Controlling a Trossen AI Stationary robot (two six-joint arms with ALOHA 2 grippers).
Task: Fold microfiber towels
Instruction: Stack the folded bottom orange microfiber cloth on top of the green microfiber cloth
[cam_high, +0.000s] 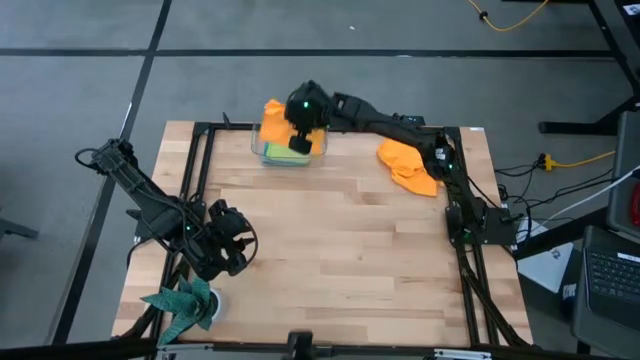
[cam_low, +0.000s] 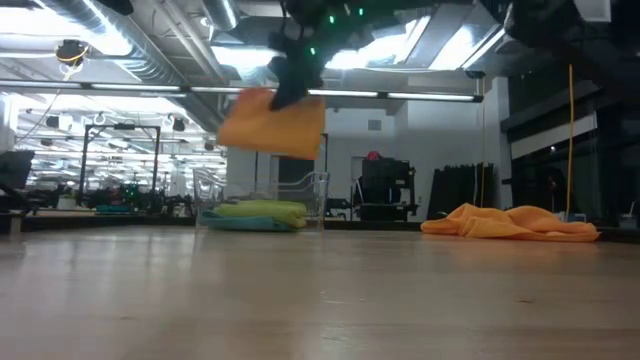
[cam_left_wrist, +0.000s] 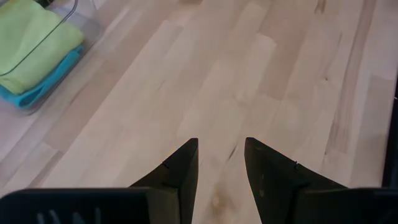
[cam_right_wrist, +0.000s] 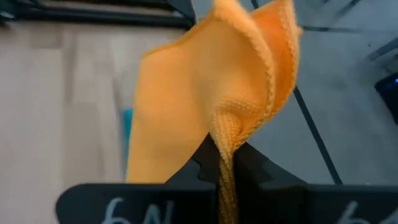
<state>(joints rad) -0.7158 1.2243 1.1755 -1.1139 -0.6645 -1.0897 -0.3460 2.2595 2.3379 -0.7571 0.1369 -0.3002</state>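
Note:
A folded orange towel (cam_low: 272, 122) hangs in the air over a clear bin (cam_high: 262, 152) at the table's far edge, with my right gripper (cam_high: 302, 125) shut on it. In the bin lie a folded lime-green towel (cam_low: 258, 210) on a turquoise one (cam_low: 240, 224). A second orange towel (cam_high: 408, 166) lies crumpled on the table at the far right. My left gripper (cam_left_wrist: 221, 171) stands open above bare wood near the table's left front, nothing between its fingers. My right gripper pinches a bunched, stitched-edge part of the orange towel (cam_right_wrist: 225, 134) between its two fingers, several layers together. The fingers slant down from the table's right. The towel is lifted clear and spreads beyond the fingertips above the bin.
A dark teal-green spiky-leaved potted plant stands at the near left corner. A black frame (cam_high: 200, 150) runs round the table top. The wide middle of the wooden table (cam_high: 340, 240) is bare.

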